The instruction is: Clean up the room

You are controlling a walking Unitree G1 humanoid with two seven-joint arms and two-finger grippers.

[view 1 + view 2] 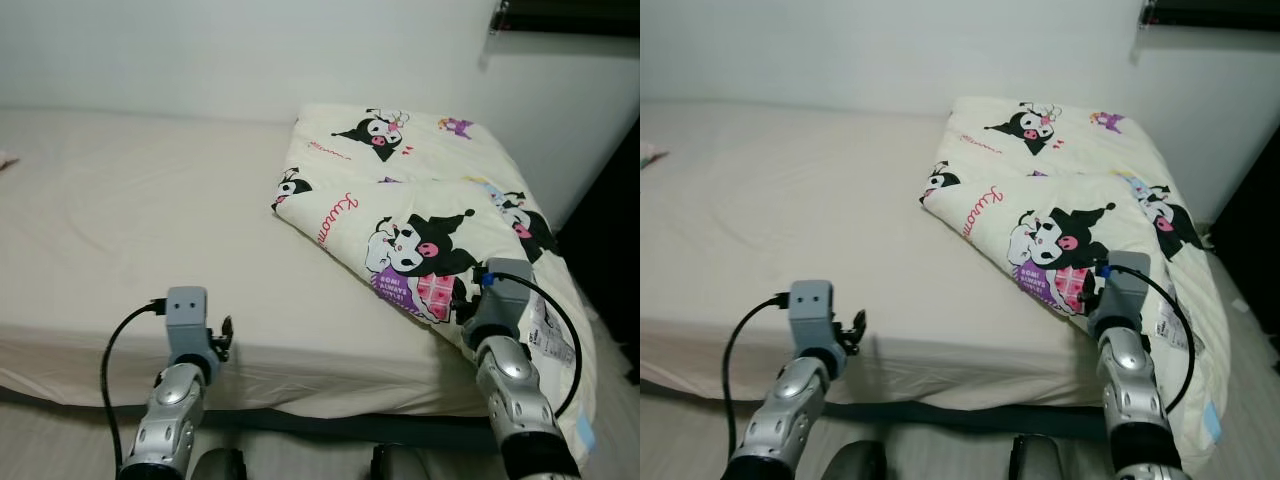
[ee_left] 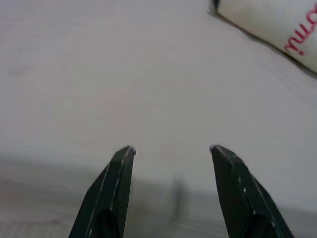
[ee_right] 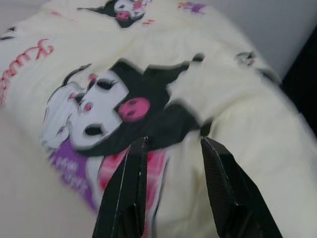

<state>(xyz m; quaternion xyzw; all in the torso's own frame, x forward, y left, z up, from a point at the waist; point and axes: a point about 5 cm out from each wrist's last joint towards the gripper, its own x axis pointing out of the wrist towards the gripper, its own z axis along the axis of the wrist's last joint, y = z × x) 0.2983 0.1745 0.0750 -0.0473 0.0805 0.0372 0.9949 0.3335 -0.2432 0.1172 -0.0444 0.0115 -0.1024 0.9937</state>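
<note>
A cream blanket [image 1: 430, 200] printed with black-and-pink cartoon figures lies folded over on the right half of the bed [image 1: 130, 220], and its near corner hangs over the bed's front right edge. My right gripper [image 3: 174, 140] is open just above that near corner, over the pink-and-purple print [image 1: 415, 290]. Nothing is pinched between its fingers [image 3: 131, 183]. My left gripper [image 2: 172, 148] is open and empty, held low at the front edge of the bare beige sheet [image 2: 148, 74], well left of the blanket.
A white wall runs behind the bed. A dark opening or curtain [image 1: 610, 220] stands at the right. Something small and pink [image 1: 5, 158] lies at the sheet's far left edge. A white label [image 1: 555, 335] hangs on the blanket's drooping part.
</note>
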